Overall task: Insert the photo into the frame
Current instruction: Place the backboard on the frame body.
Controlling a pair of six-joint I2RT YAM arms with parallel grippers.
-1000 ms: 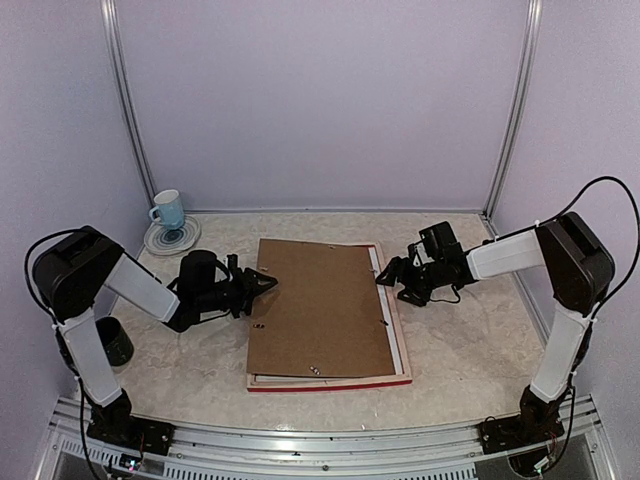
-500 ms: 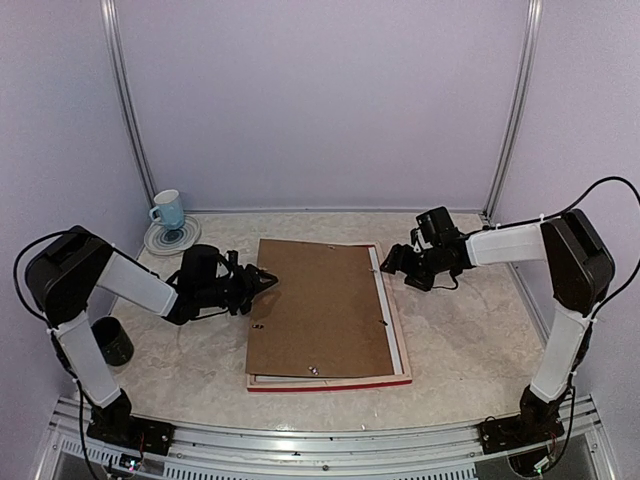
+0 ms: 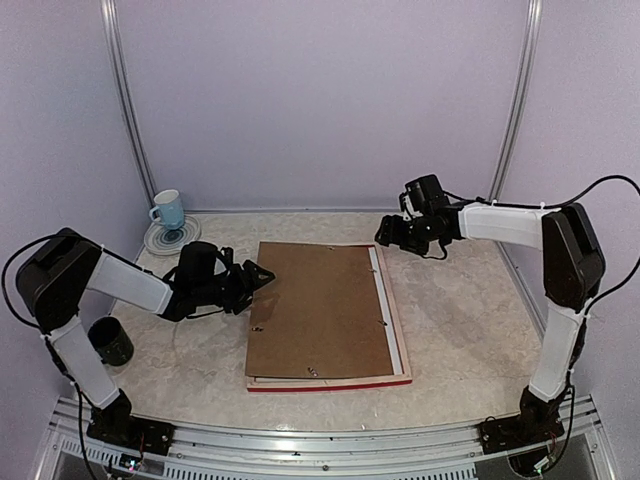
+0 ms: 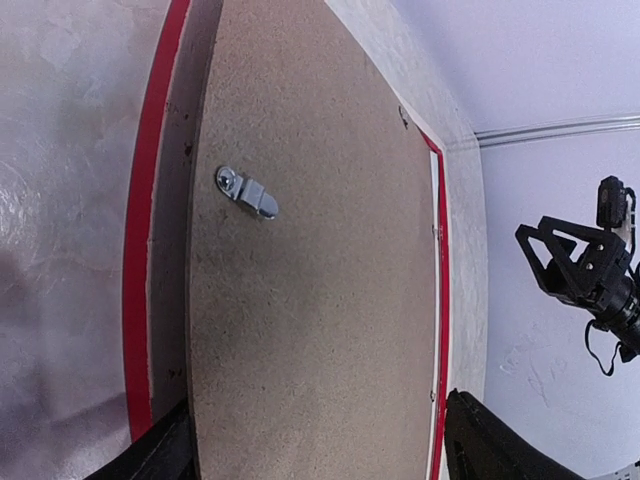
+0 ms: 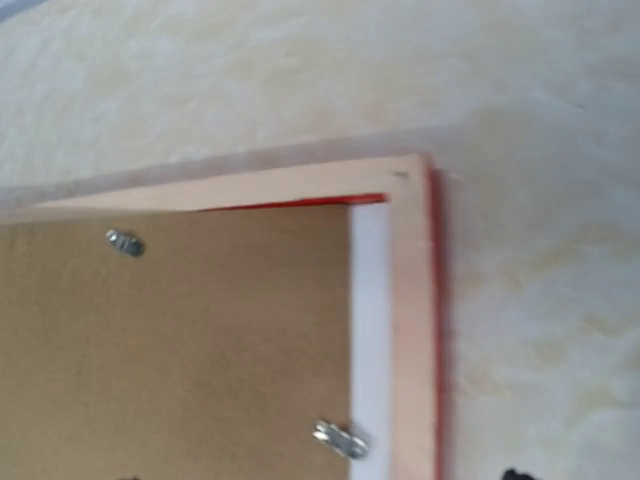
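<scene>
Overhead view, with both wrist views. The frame is laid face down at the centre of the desk, so that its pale wooden back is turned upward and its red outer edge is seen along the lower side. A brown backing board is laid over it and is set toward the left bar, so that a white strip is exposed between the board and the right bar. Whether this strip is the plain back of the photo cannot be told; no printed side is shown in any view. Small metal clips are fixed near the edges of the board.

The left end effector is held at the left edge of the board, toward its upper corner, and is pointed to the right. In the left wrist view its two fingers are seen far apart at the bottom corners of the picture, with nothing between them except the board beneath; contact with the board cannot be judged.

The right end effector is placed just beyond the upper right corner of the frame. Its jaws are spread and nothing is gripped. That corner is shown from above in the right wrist view.

A blue cup on a saucer is seen at the upper left of the desk, and a dark container at the lower left.
</scene>
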